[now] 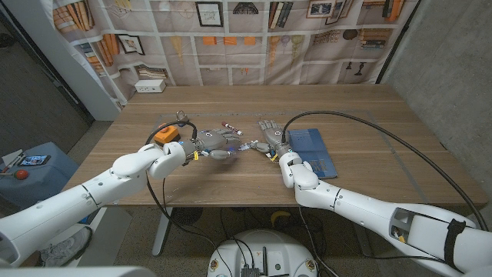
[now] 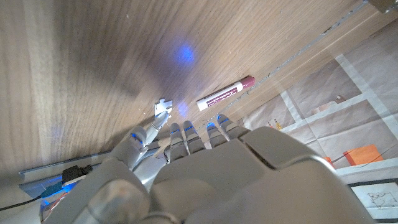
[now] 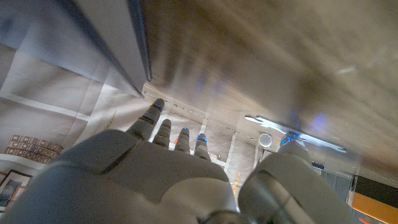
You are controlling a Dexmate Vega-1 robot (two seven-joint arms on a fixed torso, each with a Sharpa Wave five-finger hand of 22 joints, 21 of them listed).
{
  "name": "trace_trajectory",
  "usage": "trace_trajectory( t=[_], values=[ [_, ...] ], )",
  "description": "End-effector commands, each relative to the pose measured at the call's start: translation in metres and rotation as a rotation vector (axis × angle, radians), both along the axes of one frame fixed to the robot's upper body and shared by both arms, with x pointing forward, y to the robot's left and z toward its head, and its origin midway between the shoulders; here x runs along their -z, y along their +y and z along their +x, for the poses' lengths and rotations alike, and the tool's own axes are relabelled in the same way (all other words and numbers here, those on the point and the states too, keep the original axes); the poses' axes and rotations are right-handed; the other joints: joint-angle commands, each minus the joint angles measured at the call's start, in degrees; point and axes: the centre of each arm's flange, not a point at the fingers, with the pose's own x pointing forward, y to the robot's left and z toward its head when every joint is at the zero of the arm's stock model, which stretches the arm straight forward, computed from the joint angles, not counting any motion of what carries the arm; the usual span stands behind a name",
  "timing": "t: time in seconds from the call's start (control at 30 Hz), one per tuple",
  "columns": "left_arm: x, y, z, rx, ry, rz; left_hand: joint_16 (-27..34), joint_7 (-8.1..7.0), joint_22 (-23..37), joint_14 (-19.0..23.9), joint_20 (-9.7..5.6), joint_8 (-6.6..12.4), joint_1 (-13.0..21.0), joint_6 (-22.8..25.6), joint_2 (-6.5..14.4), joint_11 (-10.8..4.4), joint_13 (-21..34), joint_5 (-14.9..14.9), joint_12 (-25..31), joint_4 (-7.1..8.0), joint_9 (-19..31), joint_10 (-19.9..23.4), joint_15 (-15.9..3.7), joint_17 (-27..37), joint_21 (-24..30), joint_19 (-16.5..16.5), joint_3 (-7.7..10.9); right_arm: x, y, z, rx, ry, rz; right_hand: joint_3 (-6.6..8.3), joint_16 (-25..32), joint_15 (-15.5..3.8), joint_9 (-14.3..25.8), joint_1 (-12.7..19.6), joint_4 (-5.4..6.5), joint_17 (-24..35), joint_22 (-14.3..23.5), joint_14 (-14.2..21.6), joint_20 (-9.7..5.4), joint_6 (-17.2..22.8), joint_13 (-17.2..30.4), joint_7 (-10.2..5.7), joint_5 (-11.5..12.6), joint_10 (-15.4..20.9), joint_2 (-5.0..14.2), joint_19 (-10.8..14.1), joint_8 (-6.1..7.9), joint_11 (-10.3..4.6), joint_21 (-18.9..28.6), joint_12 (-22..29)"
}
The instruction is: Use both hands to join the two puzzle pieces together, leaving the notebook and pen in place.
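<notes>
A small white puzzle piece [image 2: 163, 107] lies on the wood right at the thumb tip of my right hand; the left hand's fingers reach out straight over the table. In the head view my left hand [image 1: 217, 143] and right hand [image 1: 270, 138] face each other at mid-table, with small white bits [image 1: 247, 145] between them. The right hand's fingers are spread and hold nothing. The blue notebook [image 1: 313, 151] lies just right of the right hand. The red and white pen [image 1: 231, 128] lies behind the left hand, and it is the pen [image 2: 225, 93] seen past that hand's fingertips.
The notebook's dark edge [image 3: 140, 43] runs close beside my right hand [image 3: 180, 168]; that view is blurred. A black cable [image 1: 369, 127] arcs over the table's right half. A white box [image 1: 151, 87] sits at the far left corner.
</notes>
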Motion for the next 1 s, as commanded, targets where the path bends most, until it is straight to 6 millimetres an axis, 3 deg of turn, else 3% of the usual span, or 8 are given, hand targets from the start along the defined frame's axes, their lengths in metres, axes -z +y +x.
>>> trace_trajectory(
  t=[0.03,0.6,1.0],
  values=[
    [-0.008,0.003,0.000,-0.002,-0.035,-0.039,0.2,-0.15,0.1,0.3,-3.26,0.28,0.6,0.4,5.4,-0.18,0.1,-0.1,0.2,-0.41,0.0,0.5,-6.00,0.2,0.1,0.4,0.13,-0.012,0.005,-0.005,-0.022,-0.017,0.021,0.07,0.3,0.06,0.1,0.3,-0.18,0.2,0.1,0.2,0.20,0.2,0.1,-0.30,0.1,0.4,-0.18,0.5,0.55,-0.09,0.3,0.4],
    [-0.017,0.009,-0.001,-0.012,-0.056,-0.072,0.1,-0.18,0.1,0.5,-3.25,0.26,0.7,0.5,5.4,-0.25,0.2,-0.1,0.2,-0.51,0.0,0.7,-5.98,0.2,0.1,1.0,0.11,-0.029,0.008,-0.014,-0.059,-0.025,0.060,-0.21,0.4,0.15,0.0,-0.3,0.16,0.4,0.1,0.2,0.35,0.7,0.1,-0.37,0.3,0.6,-0.07,0.4,0.58,-0.13,0.2,0.4],
    [-0.022,0.017,-0.002,-0.036,-0.061,-0.154,0.1,-0.13,0.1,0.7,-3.12,0.25,0.7,0.6,5.3,-0.25,0.2,-0.1,0.2,-0.58,0.0,0.6,-5.82,0.2,0.0,1.1,0.15,-0.043,-0.002,-0.020,-0.096,-0.020,0.118,-0.41,0.5,-0.15,0.0,-1.0,0.63,0.5,0.1,0.4,0.17,1.2,0.1,-0.24,0.3,1.2,0.34,0.7,0.64,-0.29,0.3,0.6]
  ],
)
